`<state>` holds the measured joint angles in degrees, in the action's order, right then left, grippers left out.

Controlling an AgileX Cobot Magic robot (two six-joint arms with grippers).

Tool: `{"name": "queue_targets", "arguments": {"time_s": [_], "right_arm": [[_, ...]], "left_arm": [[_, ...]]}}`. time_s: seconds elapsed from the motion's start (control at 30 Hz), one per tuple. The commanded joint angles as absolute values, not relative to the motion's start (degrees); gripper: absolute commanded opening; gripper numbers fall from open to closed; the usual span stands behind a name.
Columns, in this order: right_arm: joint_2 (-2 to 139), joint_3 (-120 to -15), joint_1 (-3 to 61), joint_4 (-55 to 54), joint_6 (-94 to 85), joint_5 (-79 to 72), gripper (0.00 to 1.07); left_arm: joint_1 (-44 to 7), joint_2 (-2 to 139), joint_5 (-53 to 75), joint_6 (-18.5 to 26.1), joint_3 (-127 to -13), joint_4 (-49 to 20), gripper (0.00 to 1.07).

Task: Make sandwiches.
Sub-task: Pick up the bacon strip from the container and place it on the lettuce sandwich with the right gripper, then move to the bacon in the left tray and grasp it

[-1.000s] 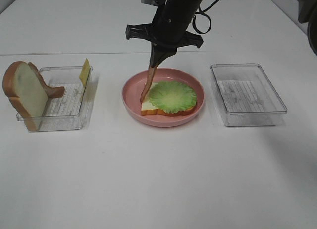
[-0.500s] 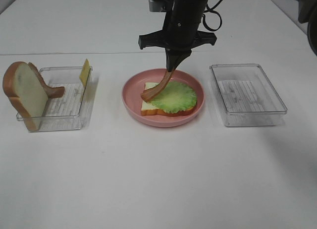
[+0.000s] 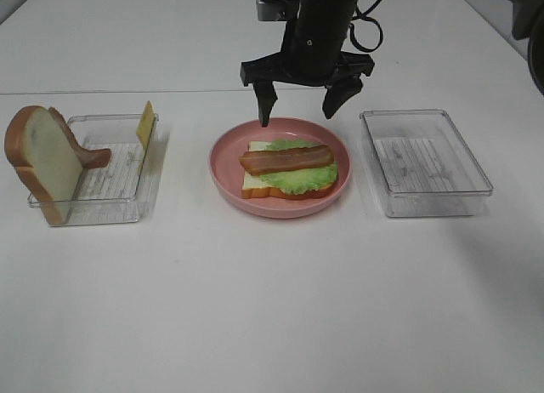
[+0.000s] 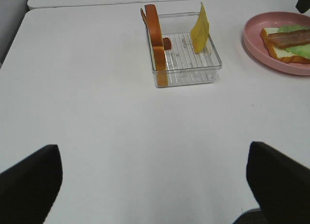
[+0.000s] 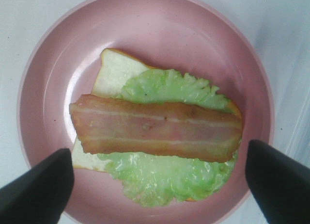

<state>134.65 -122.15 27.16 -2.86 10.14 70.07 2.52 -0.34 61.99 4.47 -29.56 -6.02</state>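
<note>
Our right pincer [image 3: 297, 115] hangs wide apart over the sandwich [image 3: 289, 173] on the pink plate [image 3: 223, 168] — the cheese slice [image 3: 146, 125] stands in the left tray [image 3: 93, 211], nearer our left pincer [image 4: 155, 185], also apart.

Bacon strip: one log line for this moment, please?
bacon strip: flat on lettuce | right end effector: open, above plate

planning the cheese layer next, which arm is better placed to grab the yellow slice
Left. The cheese slice stands in the tray on the side of the left hand, which is open and empty. The right hand hangs open over the plate, farther from it.
</note>
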Motion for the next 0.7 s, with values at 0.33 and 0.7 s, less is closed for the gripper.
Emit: {"name": "queue_targets", "arguments": {"time_s": [0.33, 0.7], "right_arm": [[134.24, -122.44, 26.87, 1.66, 9.40, 75.00, 0.98], [132.12, -122.50, 17.82, 0.80, 9.22, 76.15, 0.97]], "left_arm": [[2.58, -1.03, 61.71, 4.41, -29.56, -6.07, 0.98], [2.58, -1.03, 61.71, 4.41, -29.56, -6.07, 0.98]]}}
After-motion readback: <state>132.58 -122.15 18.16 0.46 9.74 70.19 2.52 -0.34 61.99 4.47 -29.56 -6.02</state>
